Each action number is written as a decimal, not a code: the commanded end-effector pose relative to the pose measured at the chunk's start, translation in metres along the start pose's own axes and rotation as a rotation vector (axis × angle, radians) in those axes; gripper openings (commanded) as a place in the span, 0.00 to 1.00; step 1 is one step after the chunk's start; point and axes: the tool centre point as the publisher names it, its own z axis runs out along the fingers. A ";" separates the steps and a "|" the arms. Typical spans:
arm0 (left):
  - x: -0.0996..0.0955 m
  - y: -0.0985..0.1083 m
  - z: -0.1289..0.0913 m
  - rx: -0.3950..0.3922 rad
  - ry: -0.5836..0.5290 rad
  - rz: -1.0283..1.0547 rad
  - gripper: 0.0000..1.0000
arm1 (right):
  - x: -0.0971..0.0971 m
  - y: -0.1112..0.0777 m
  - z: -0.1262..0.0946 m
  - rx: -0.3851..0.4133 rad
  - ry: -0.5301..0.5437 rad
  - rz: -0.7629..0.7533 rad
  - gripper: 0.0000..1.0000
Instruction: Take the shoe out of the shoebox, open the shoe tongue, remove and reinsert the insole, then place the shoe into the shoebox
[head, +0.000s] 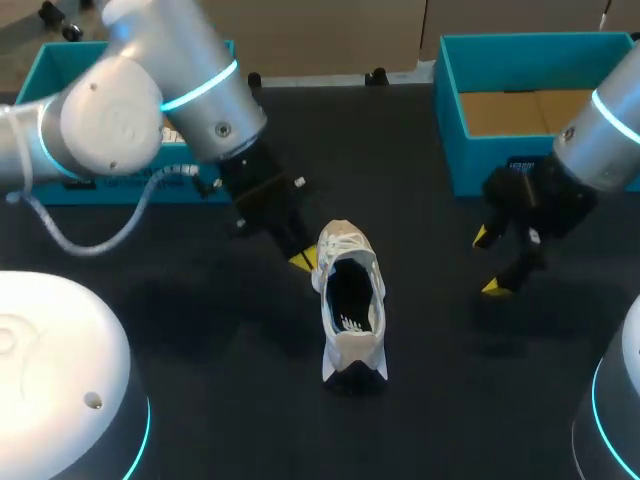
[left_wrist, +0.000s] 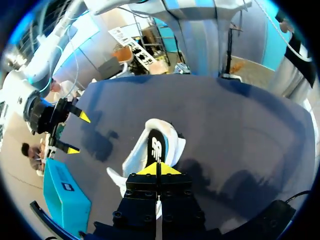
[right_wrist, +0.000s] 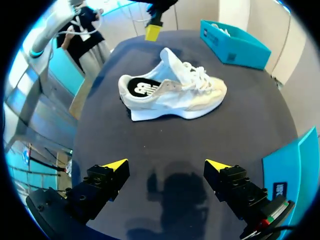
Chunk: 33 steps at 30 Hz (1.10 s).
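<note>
The white shoe stands on the black table, toe away from me, its black insole showing inside. My left gripper hangs just left of the shoe's laced front, shut, with nothing seen between its yellow tips. In the left wrist view that gripper is over the shoe, near its collar. My right gripper stands open to the right of the shoe. Its own view has the shoe side-on, well ahead of the gripper. The teal shoebox is at the back right.
A second teal box lies at the back left behind my left arm, also seen in the right wrist view. Bare black table surrounds the shoe, with room between it and the right gripper.
</note>
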 end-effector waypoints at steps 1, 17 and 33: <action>-0.012 0.008 -0.017 -0.025 0.182 0.054 0.00 | 0.004 -0.010 -0.012 0.002 0.008 0.000 1.00; -0.019 -0.004 0.005 -0.014 0.347 0.210 0.00 | 0.004 -0.010 -0.012 0.002 0.008 0.000 1.00; -0.023 -0.017 0.032 -0.046 0.521 0.346 0.00 | 0.004 -0.010 -0.012 0.002 0.008 0.000 1.00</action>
